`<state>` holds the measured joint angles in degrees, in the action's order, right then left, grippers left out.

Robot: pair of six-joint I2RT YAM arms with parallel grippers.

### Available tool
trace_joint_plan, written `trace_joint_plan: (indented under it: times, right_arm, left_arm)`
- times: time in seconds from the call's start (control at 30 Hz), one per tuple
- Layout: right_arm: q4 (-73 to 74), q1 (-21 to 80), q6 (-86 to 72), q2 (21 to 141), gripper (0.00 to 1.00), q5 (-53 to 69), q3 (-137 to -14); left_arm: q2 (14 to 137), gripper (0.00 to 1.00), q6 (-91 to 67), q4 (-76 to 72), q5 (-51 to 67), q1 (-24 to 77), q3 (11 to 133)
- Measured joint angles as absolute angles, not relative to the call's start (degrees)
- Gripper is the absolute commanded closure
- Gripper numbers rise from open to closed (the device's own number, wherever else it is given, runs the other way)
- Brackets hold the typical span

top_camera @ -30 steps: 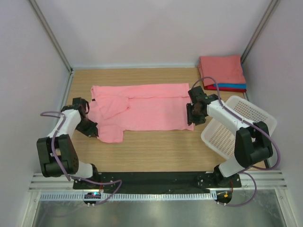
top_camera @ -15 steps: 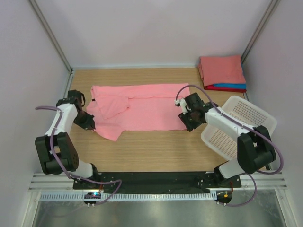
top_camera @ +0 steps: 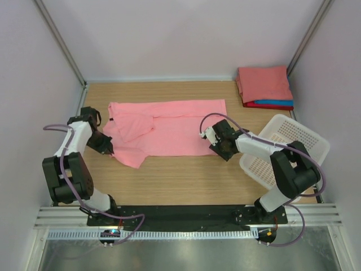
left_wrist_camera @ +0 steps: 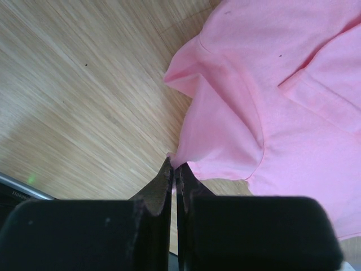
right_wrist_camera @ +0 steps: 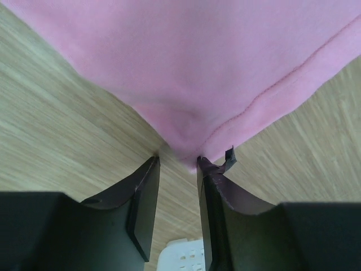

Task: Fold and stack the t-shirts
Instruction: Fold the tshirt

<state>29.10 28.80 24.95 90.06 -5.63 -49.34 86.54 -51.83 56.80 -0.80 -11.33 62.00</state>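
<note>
A salmon-pink t-shirt (top_camera: 169,127) lies spread flat across the wooden table, collar end to the left. My left gripper (top_camera: 107,148) is shut on the edge of its near left sleeve (left_wrist_camera: 186,152); the fingertips (left_wrist_camera: 174,164) pinch the fabric well above the wood. My right gripper (top_camera: 219,148) sits low at the shirt's near right hem corner (right_wrist_camera: 189,152). Its jaws (right_wrist_camera: 177,161) stand apart, with the tip of that corner just inside their mouth. At the back right lies a stack of folded t-shirts (top_camera: 265,84): salmon on top, blue and red edges below.
A white plastic mesh basket (top_camera: 290,149) is tilted at the right, close beside the right arm; its rim (right_wrist_camera: 180,257) shows under the right fingers. Grey walls close off the table on the left, back and right.
The right gripper has come down and turned at the shirt's near right corner, and its jaws have narrowed a little. The left gripper shifted slightly back and up, still holding the sleeve.
</note>
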Motion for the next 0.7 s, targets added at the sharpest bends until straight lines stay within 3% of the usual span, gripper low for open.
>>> trace_joint_plan:
  times: [0.13,0.17,0.2,0.27,0.7]
  right_arm:
    - [26.9,29.2,25.9,90.7,0.76,-9.2,-49.1]
    - [26.4,29.2,26.2,90.9,0.81,-10.0,-49.0]
    - [26.0,29.2,26.5,91.1,0.92,-10.7,-48.9]
    - [25.4,29.2,27.2,91.4,0.99,-11.9,-48.8]
    - [31.1,29.8,30.2,89.8,0.99,-14.2,-52.1]
  left_arm:
    - [87.3,1.0,-51.8,56.9,-0.8,-11.4,62.7]
    - [87.6,1.0,-51.8,56.8,-0.8,-11.4,63.0]
    - [87.8,1.0,-51.8,56.9,-0.8,-11.5,63.4]
    - [88.1,1.0,-51.8,56.9,-0.9,-11.6,64.2]
    - [90.1,1.0,-51.6,57.3,-2.6,-12.1,69.9]
